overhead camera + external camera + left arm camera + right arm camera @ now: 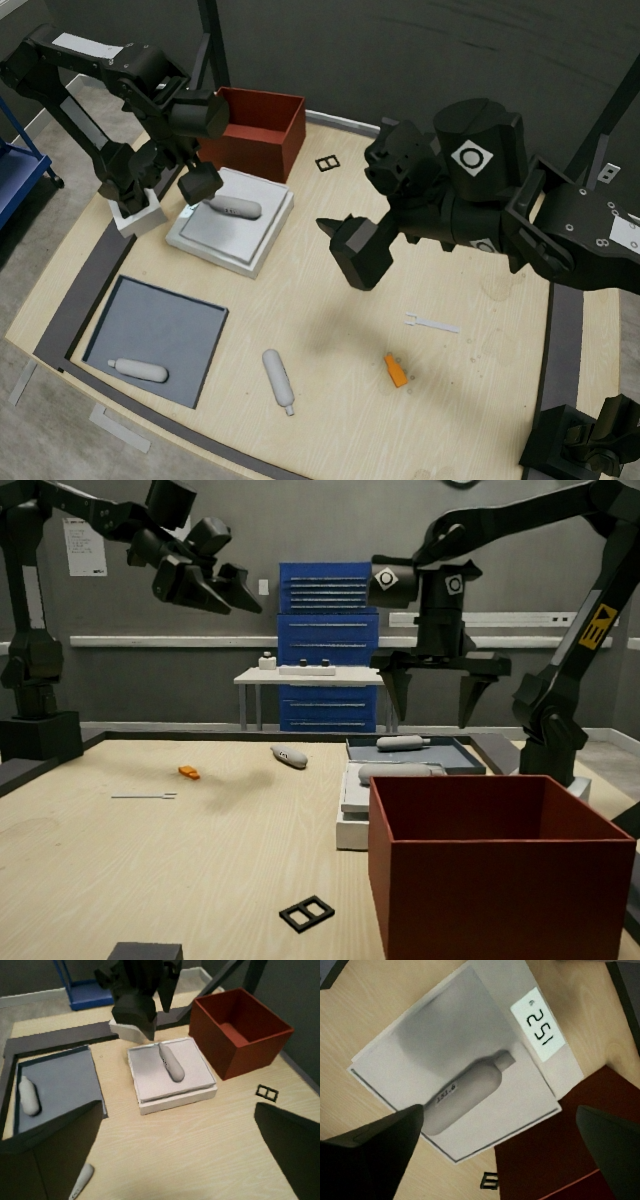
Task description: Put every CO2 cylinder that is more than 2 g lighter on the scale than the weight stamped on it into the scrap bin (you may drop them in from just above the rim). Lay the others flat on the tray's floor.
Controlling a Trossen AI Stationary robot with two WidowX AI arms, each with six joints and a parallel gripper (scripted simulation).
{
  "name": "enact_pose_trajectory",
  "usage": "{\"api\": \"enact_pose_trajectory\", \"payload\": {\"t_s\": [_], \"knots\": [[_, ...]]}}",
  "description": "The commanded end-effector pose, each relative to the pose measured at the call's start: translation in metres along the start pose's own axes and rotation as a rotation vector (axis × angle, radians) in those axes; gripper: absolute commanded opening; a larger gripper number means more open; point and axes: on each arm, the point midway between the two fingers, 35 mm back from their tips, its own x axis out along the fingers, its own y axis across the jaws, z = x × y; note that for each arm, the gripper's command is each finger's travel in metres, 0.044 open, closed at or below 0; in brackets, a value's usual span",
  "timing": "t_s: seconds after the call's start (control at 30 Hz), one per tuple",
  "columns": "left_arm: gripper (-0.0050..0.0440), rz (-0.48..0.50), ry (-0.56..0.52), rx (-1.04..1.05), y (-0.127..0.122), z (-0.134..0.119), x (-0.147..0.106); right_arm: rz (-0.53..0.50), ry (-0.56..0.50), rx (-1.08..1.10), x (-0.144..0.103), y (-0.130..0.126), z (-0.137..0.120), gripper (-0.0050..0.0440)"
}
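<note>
While the right arm's pincer (169, 174) (433, 722) (500, 1110) hovers wide open and unladen above the grey metal cylinder (235, 206) (395, 773) (172, 1064) (465, 1097) lying on the white square scale (227, 245) (353, 836) (177, 1102) (532, 1127), the left pincer (338, 253) (244, 610) (177, 1108) also gapes fully, holding nothing.

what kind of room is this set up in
Probably a workshop or robotics lab: a tall blue drawer cabinet, a side bench carrying small equipment, and two black robot arms mounted at a wooden worktable.
</note>
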Motion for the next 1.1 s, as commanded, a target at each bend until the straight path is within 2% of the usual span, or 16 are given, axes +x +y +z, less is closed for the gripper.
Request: {"api": "enact_pose_trajectory", "payload": {"t_s": [0.0,0.37,0.47,0.93,1.0,1.07], "knots": [[0.044,0.0,-0.026,-0.002,0.0,0.009,-0.005,0.032,0.023,-0.216,-0.003,-0.006,0.003,0.044],[0.044,0.0,-0.026,-0.002,0.0,0.009,-0.005,0.114,0.016,-0.819,-0.004,-0.02,0.013,0.044],[0.044,0.0,-0.026,-0.002,0.0,0.009,-0.005,0.121,0.013,-0.874,-0.004,-0.021,0.014,0.044],[0.044,0.0,-0.026,-0.002,0.0,0.009,-0.005,0.221,-0.062,-1.634,-0.002,-0.037,0.026,0.044],[0.044,0.0,-0.026,-0.002,0.0,0.009,-0.005,0.221,-0.062,-1.634,-0.002,-0.037,0.026,0.044],[0.044,0.0,-0.026,-0.002,0.0,0.009,-0.005,0.228,-0.077,-1.739,0.0,-0.04,0.028,0.044]]}}
